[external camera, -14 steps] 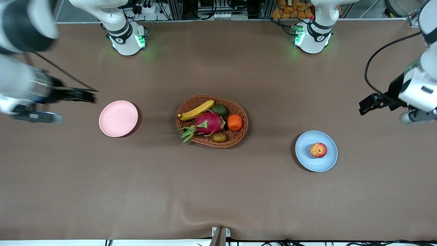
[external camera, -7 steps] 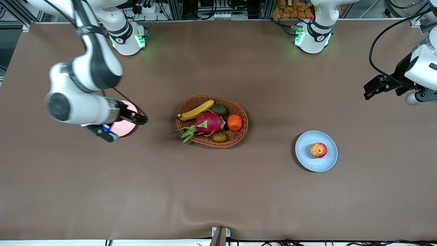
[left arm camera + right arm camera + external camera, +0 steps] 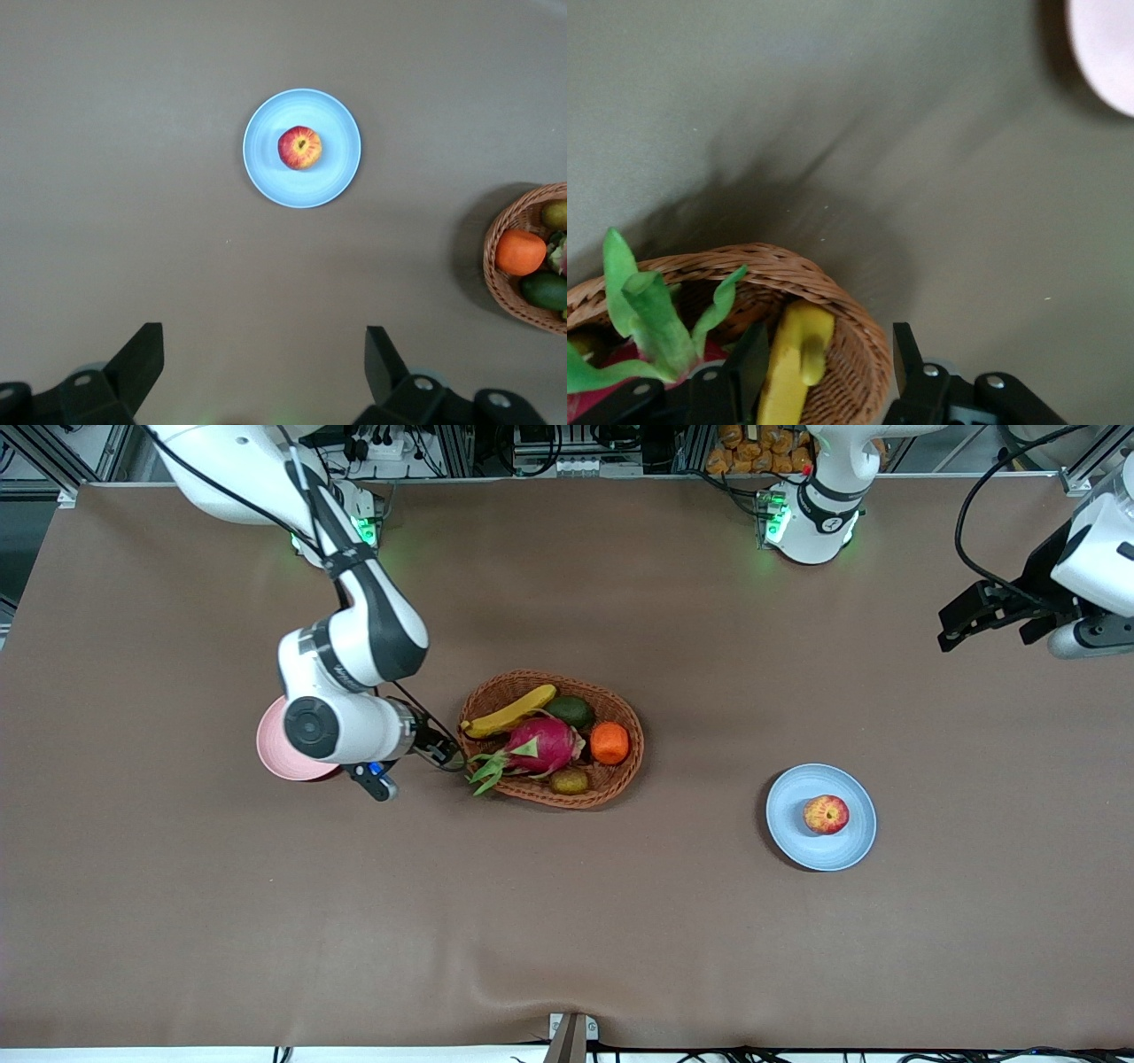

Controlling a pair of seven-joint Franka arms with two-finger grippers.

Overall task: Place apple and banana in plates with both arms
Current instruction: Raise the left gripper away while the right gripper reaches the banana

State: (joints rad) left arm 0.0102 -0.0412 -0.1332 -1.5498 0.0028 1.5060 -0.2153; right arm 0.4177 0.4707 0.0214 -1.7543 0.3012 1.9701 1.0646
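The apple (image 3: 826, 814) lies on the pale blue plate (image 3: 850, 850); both also show in the left wrist view, the apple (image 3: 300, 148) in the middle of the plate (image 3: 266, 181). The banana (image 3: 509, 711) lies in the basket. My right gripper (image 3: 440, 749) hangs over the basket's rim at the right arm's end, open; in the right wrist view the gripper (image 3: 828, 354) has the banana's tip (image 3: 796, 354) and the rim between its fingers, not gripped. The pink plate (image 3: 273, 748) is partly hidden under the right arm. My left gripper (image 3: 966, 615) is open, empty, high over the left arm's end.
The brown woven basket (image 3: 620, 779) also holds a magenta dragon fruit (image 3: 540, 744), an orange (image 3: 609, 743), an avocado (image 3: 571, 711) and a small brown fruit (image 3: 569, 781). The dragon fruit's green leaves (image 3: 483, 771) stick out over the rim near my right gripper.
My right arm has swung from the table's right-arm end, across the pink plate, to the basket's rim by the banana. My left arm has drawn back a little, still empty.
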